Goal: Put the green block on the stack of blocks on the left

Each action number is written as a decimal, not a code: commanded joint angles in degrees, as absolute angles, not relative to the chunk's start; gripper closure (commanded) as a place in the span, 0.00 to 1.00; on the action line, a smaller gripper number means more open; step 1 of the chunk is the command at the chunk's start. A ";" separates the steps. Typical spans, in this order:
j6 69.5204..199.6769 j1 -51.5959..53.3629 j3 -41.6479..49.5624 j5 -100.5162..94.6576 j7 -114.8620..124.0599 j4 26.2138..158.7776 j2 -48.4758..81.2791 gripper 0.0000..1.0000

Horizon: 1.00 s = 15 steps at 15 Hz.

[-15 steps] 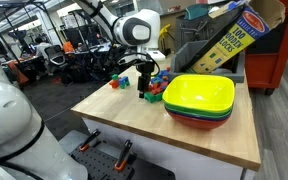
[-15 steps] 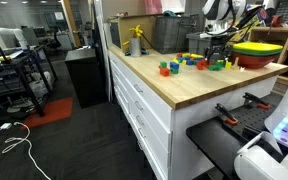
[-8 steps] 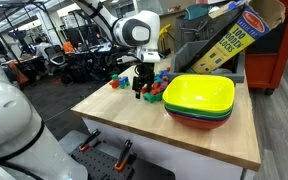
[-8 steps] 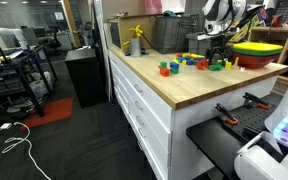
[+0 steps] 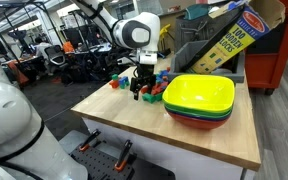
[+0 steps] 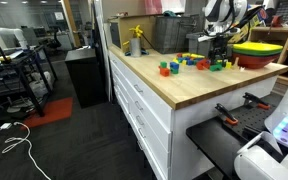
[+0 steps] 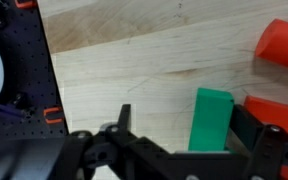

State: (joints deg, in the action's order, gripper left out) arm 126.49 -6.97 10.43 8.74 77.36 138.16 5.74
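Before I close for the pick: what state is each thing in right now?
Gripper: jaws open, low at the table.
Green block: on the table between the jaws, not gripped.
Stack of blocks: standing on the table, away from the gripper.
Bowls: nested, top one looks empty.
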 commanded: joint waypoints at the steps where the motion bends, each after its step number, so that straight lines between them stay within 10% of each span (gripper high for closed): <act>1: 128.69 -7.47 10.71 7.96 78.96 141.13 2.97 0.00; 15: 143.88 -8.99 10.57 21.34 61.26 149.88 -0.25 0.00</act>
